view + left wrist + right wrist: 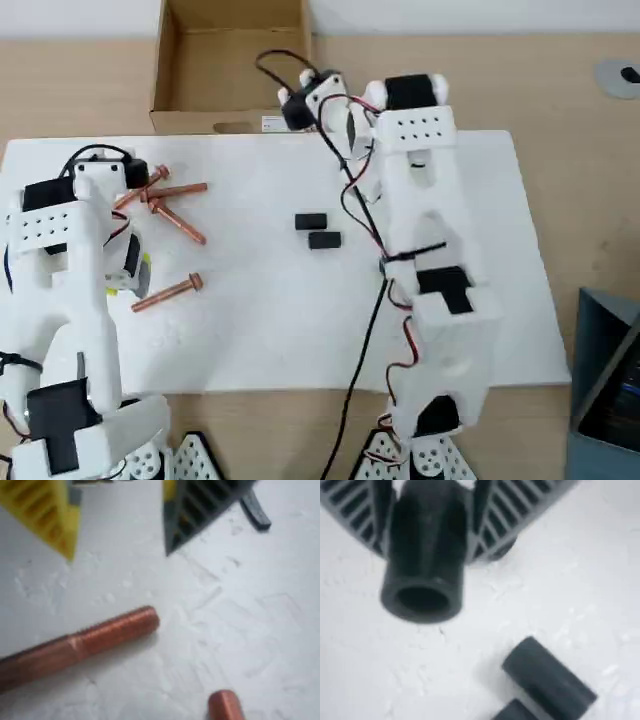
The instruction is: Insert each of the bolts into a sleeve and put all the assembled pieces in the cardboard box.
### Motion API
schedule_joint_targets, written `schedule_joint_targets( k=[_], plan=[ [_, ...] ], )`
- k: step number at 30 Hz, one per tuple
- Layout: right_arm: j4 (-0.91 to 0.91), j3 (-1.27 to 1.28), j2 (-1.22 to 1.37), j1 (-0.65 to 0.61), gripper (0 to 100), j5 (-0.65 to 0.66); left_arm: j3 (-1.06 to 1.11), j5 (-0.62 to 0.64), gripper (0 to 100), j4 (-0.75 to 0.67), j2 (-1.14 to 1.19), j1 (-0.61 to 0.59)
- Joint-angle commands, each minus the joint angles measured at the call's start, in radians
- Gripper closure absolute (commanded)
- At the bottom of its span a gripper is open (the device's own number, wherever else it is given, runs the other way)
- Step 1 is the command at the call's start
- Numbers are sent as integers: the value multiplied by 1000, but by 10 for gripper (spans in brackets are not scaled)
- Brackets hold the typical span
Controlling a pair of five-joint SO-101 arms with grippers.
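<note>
Several copper bolts lie on the white foam sheet (260, 320): a crossed cluster (165, 195) and a single bolt (168, 292) nearer the front. My left gripper (119, 555) hovers open just above the sheet, its yellow finger (50, 515) and dark finger (200, 510) apart, with a bolt's threaded end (100, 635) lying close beneath. My right gripper (437, 552) is shut on a black sleeve (422, 580), held just above the sheet with its bore facing the camera. Two more black sleeves (311, 221) (324, 240) lie side by side mid-sheet. The cardboard box (170, 70) stands open at the back.
Black and red cables (365, 300) trail along the right arm and across the sheet. A dark bin (605, 380) stands off the sheet at the right edge, and a grey disc (620, 75) lies at the back right. A second bolt end (225, 706) lies near the left gripper.
</note>
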Motion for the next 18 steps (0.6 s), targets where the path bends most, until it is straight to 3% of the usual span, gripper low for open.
schedule_joint_targets(
  k=[1,9,18],
  plan=[
    [26,-18,-166,41,988,-46,-101,35,876,35,-13,-12],
    [26,232,-435,130,988,-80,-315,141,876,75,-4,-11],
    [20,536,-694,295,988,-48,-350,222,876,12,87,-37]
  ],
)
